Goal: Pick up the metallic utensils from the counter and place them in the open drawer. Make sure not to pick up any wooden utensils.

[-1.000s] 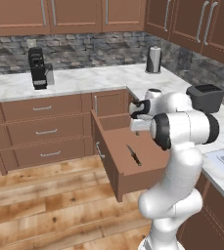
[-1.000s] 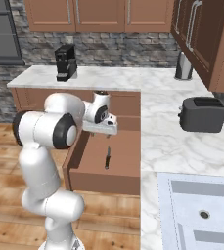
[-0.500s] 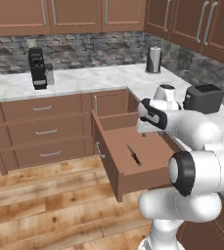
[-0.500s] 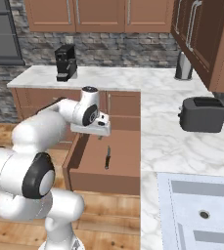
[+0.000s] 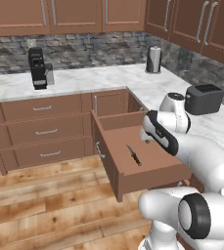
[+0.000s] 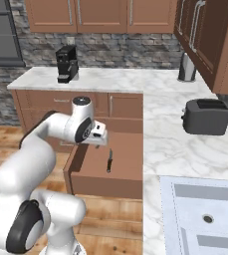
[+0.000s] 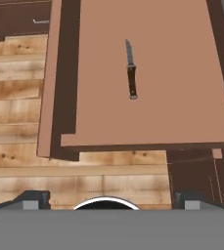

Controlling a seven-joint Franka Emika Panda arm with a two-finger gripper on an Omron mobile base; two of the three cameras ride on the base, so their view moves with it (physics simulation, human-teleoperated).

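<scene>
- knife [image 7: 131, 75] lies flat on the open drawer [image 7: 191, 73] floor, blade toward 12 o'clock in the hand view
- gripper [image 6: 99, 135] spread wide, empty, above the drawer

The open drawer [image 5: 147, 168] is matt reddish-brown wood, smooth inside, and the knife [image 7: 131, 75] lying in it has a dull grey metal blade and a dark matt handle. The worktop [image 6: 177, 144] is polished white marble with grey veins, behind it a rough grey stone wall [image 5: 84, 51]. The toaster [image 6: 206, 116] looks dark, satin-finished.
</scene>
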